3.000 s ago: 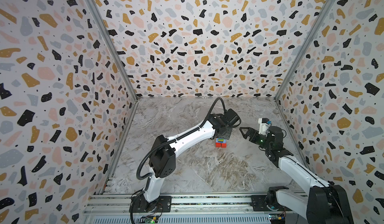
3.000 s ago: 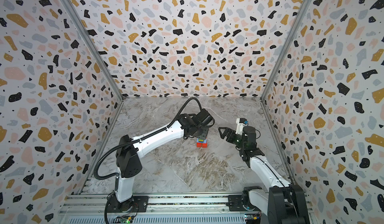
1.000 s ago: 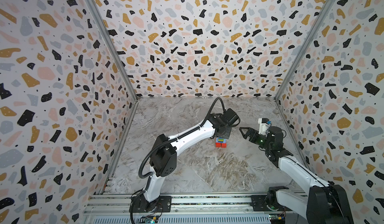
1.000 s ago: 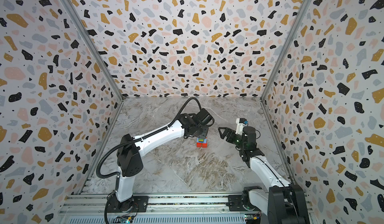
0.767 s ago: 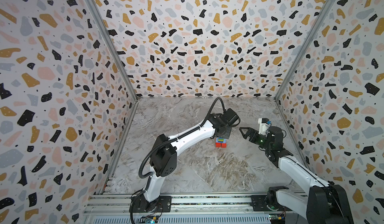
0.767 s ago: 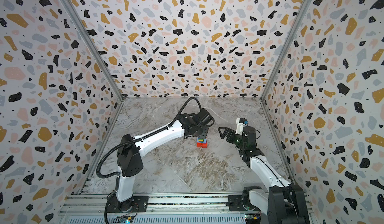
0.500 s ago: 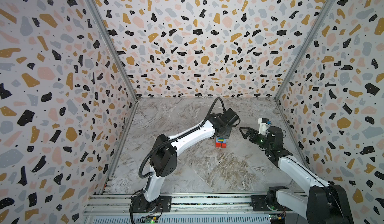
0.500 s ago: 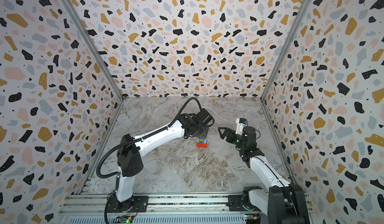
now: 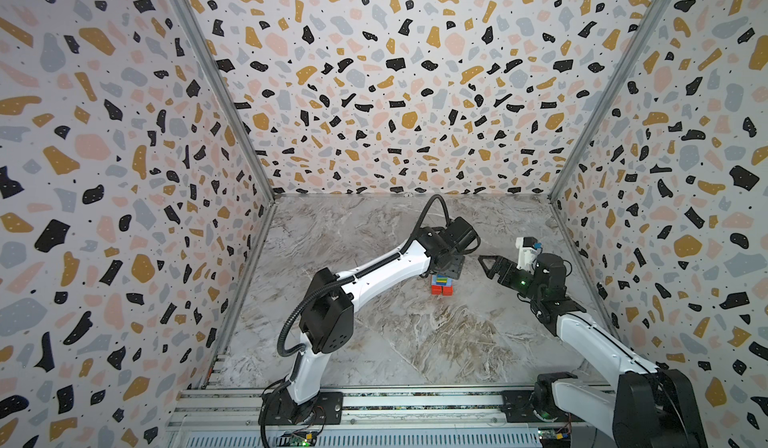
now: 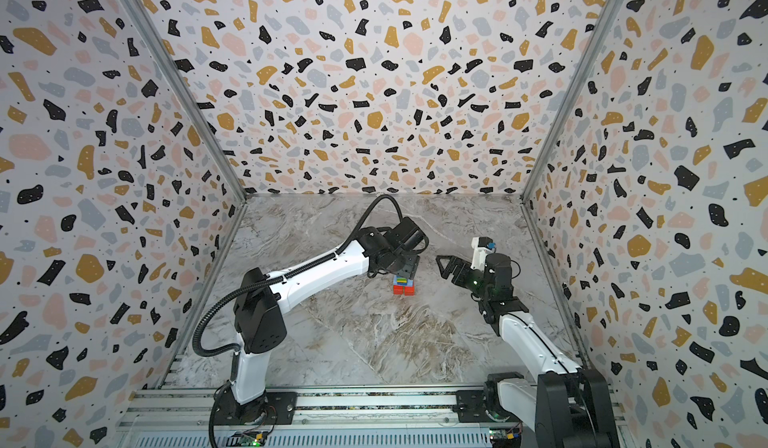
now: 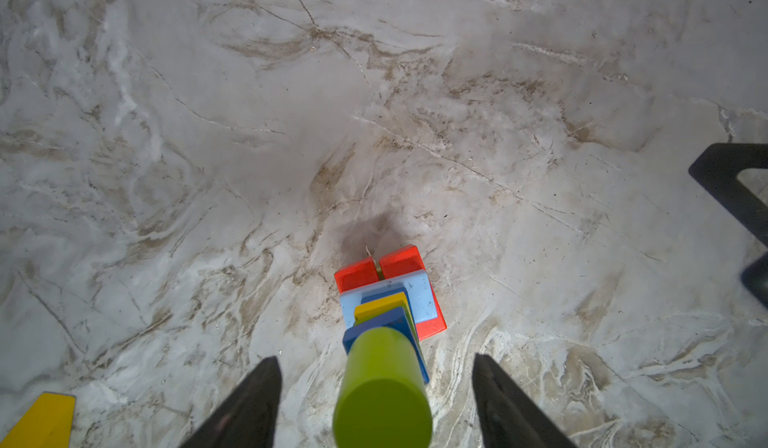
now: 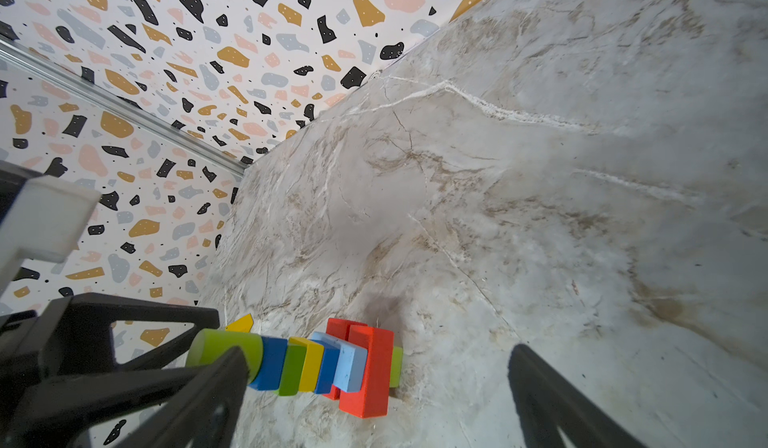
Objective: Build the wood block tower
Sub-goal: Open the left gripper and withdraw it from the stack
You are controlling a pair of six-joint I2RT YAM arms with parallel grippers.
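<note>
Treat the wood block tower (image 11: pixel 415 300), on the table (image 11: pixel 540 176) under your spread, empty left gripper (image 11: pixel 375 359), as light, rigid and easily toppled: grip only the sides of the lime cylinder (image 11: pixel 382 400); the right gripper (image 9: pixel 487 264) is wide, empty

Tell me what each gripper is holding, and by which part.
Nothing. The left gripper is open, clear of the green cylinder atop the tower; the right gripper is open and empty.

The left arm is reaching forward, the left gripper (image 9: pixel 451 268) pointing down, jaws standing apart. The right arm is stretching inward, the right gripper (image 9: pixel 487 264) pointing leftward, jaws spread wide.
</note>
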